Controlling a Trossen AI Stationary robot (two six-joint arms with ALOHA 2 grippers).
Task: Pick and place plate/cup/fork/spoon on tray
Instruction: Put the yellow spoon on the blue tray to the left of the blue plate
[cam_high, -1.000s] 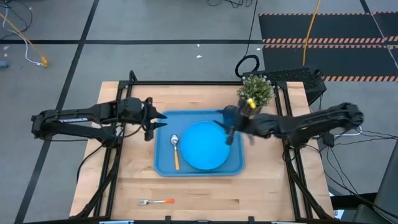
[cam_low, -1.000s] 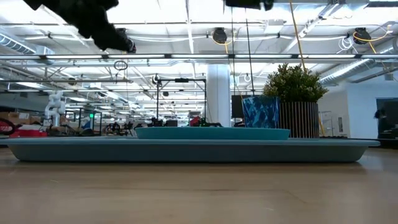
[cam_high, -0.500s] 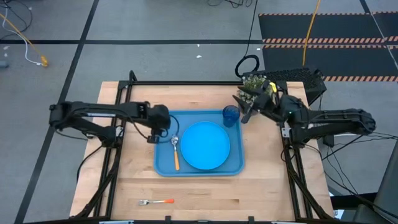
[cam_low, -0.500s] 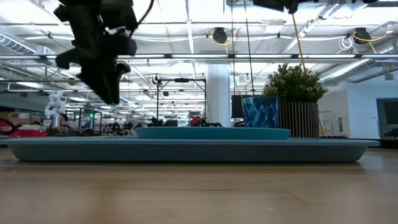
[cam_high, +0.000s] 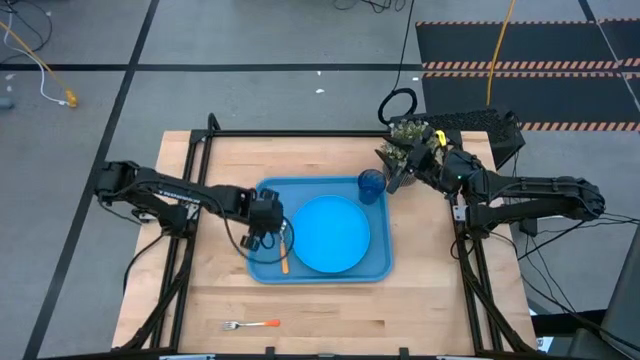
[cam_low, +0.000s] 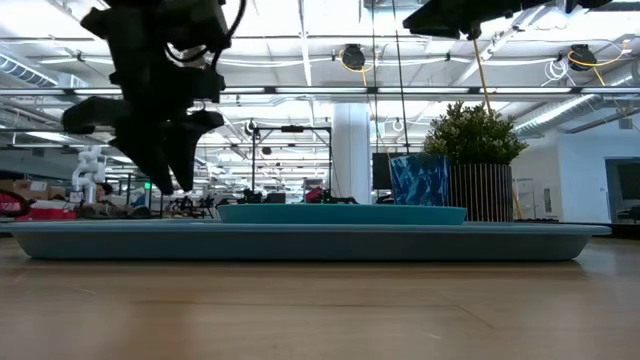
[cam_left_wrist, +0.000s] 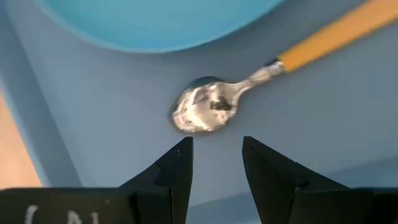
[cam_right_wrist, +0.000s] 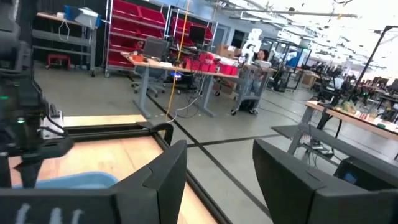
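Observation:
The light-blue tray (cam_high: 378, 262) lies mid-table. The sky-blue plate (cam_high: 333, 233) lies flat in it, and the dark-blue cup (cam_high: 371, 185) stands upright in its far right corner. The spoon (cam_left_wrist: 205, 112) lies on the tray floor left of the plate, orange handle (cam_high: 284, 260) toward the near edge. The fork (cam_high: 252, 325) lies on the bare table near the front edge. My left gripper (cam_left_wrist: 216, 149) hangs open just above the spoon's bowl, touching nothing; it also shows in the high view (cam_high: 277, 236). My right gripper (cam_high: 393, 178) is open and empty, raised beside the cup.
A potted green plant (cam_high: 410, 140) stands at the table's far right, just behind my right gripper. The tray's raised rim (cam_low: 300, 240) runs across the low view. Bare wood (cam_high: 330, 320) lies between the tray and the table's near edge.
My left gripper has gone from the tray's far left corner toward the near edge and down, tipping to point down over the spoon. My right gripper has drawn back from over the tray toward the table's far right, to beside the plant; the cup has stayed put.

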